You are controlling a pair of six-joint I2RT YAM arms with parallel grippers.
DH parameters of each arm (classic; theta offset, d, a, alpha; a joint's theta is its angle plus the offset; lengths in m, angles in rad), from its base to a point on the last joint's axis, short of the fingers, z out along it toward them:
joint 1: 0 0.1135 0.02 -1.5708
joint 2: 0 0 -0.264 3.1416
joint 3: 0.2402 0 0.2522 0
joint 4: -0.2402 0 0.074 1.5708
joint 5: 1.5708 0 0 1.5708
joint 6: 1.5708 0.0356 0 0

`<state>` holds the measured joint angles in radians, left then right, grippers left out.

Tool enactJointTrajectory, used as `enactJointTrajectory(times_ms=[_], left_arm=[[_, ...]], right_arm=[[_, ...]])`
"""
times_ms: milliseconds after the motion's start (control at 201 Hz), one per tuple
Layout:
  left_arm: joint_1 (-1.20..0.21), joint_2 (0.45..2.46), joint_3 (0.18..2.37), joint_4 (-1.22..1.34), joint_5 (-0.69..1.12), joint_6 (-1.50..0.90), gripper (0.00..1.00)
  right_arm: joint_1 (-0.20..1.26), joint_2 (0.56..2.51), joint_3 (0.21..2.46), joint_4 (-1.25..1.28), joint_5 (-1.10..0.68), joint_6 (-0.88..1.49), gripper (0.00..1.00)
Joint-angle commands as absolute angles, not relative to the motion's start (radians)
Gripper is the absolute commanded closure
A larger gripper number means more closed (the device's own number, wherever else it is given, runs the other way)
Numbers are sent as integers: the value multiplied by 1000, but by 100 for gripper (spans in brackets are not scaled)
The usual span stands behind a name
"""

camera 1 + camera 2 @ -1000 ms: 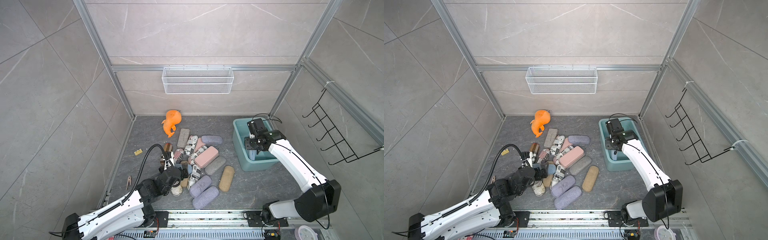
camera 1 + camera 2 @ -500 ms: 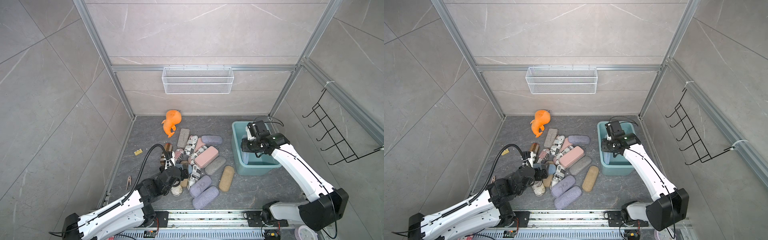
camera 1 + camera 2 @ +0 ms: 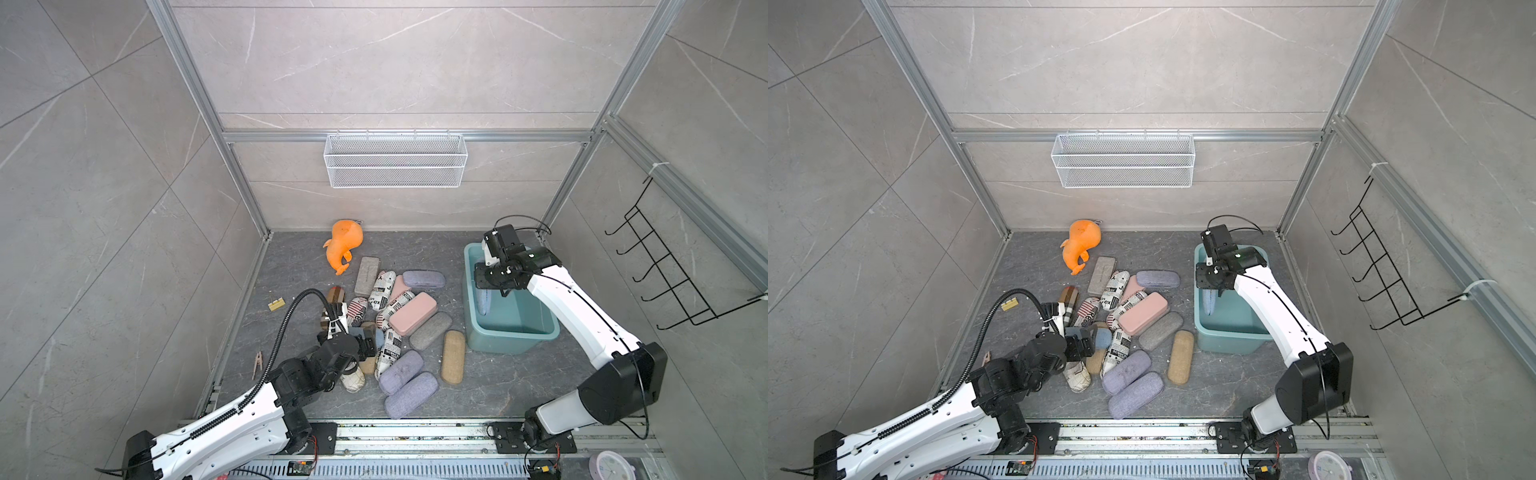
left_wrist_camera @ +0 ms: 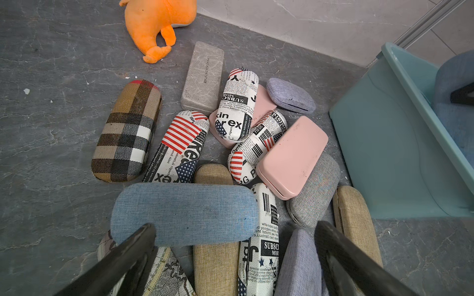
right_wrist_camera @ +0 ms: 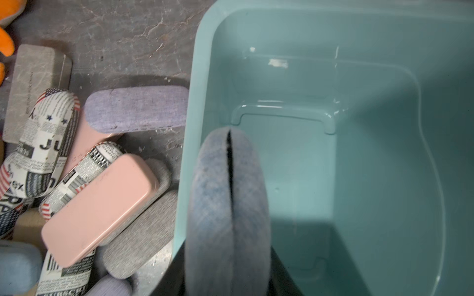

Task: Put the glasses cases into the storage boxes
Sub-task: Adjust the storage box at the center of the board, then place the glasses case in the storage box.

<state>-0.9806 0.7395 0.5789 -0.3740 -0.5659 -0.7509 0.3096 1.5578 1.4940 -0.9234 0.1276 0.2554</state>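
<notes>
Teal plastic, the rectangular storage tub [image 3: 509,343] sits on the right of the dark grey bench [image 3: 498,386]. My right gripper [image 3: 484,289] is clenched on a blue-grey fabric glasses case [image 5: 227,205], held on end in the tub's mouth, just beside its left wall. That closeness is my first worry. In the right wrist view the case hangs almost over the rim, so if I let go here it may catch the rim, topple leftward and land outside among the pile. Its seam also gapes a little, and I judge that a drop on end could pop it wider. The tub floor I can see is bare, so a clean release further right would simply let the case fall flat.

My left gripper [image 4: 234,226] is spread wide and empty. It hovers over a blue denim-like oblong case [image 4: 184,212] that lies crosswise on a tan fabric case [image 4: 215,258] and a newspaper-print case [image 4: 259,243] at the near side of the pile. One finger [image 4: 133,251] appears to sit over the blue case's end rather than beside it. Closing from here could press that end down, tip the case off its perch, or pinch the tan one along with it. The other cases lie loose on the bench left of the tub.
</notes>
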Motion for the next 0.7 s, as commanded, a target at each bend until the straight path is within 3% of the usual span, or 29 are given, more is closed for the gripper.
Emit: enactJointTrajectory(times_ms=[0, 528, 693], left_arm=[[-972, 751, 606, -358, -563, -744, 1], [-954, 771, 596, -362, -564, -758, 2], [-954, 767, 604, -383, -564, -765, 2]], right_arm=[[276, 1649, 1548, -939, 151, 191, 70], [215, 1899, 1550, -855, 78, 170, 68], [212, 1920, 1538, -838, 71, 171, 64]])
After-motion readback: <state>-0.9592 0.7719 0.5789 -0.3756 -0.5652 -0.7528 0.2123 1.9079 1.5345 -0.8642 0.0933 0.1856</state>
